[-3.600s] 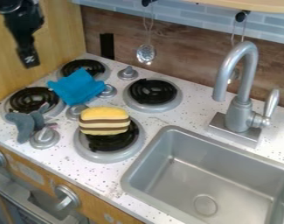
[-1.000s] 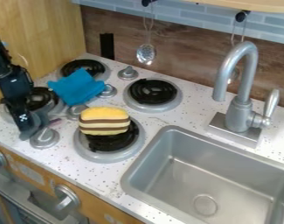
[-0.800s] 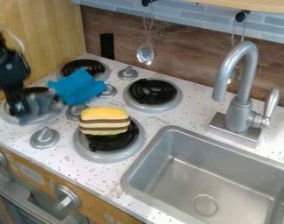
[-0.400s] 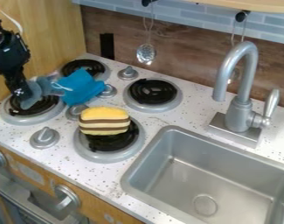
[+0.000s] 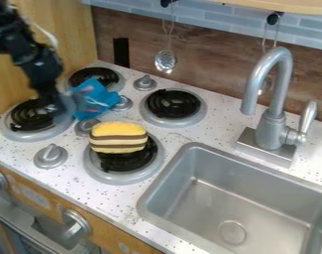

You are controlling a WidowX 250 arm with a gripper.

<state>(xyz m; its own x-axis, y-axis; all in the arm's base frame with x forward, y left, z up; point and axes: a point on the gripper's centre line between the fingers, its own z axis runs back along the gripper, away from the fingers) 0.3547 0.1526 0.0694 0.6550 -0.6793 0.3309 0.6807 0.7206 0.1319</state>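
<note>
On the left of the bench (image 5: 176,135), the gripper (image 5: 58,107) is over the right edge of the left burner (image 5: 32,115), with a grey soft toy (image 5: 68,101) at its tips. Fingers look pinched on the toy; its blur hides how deep the bite is. Step in hand, my read: holding the toy clear of the stove for a carry, no release yet. The toy overlaps the blue cloth (image 5: 103,94) in view; can't tell if they touch. Cloth is crumpled just right of the toy, beside a small knob (image 5: 124,103), with the far-left burner (image 5: 93,74) behind it. Next move calls for keeping the pinch and getting some height before going sideways, else the toy could snag the cloth and drag it. Setting down wants a flat spot and a slow opening. Arm pose: in from the upper left, sloping down to the right, last link steep and tips pointing down, leaning a bit right. Yellow striped toy (image 5: 118,137) sits on the near burner (image 5: 131,163), right and nearer, apart from the gripper. Sink (image 5: 162,176) is well off to the right, faucet (image 5: 272,130) at its far side.
</note>
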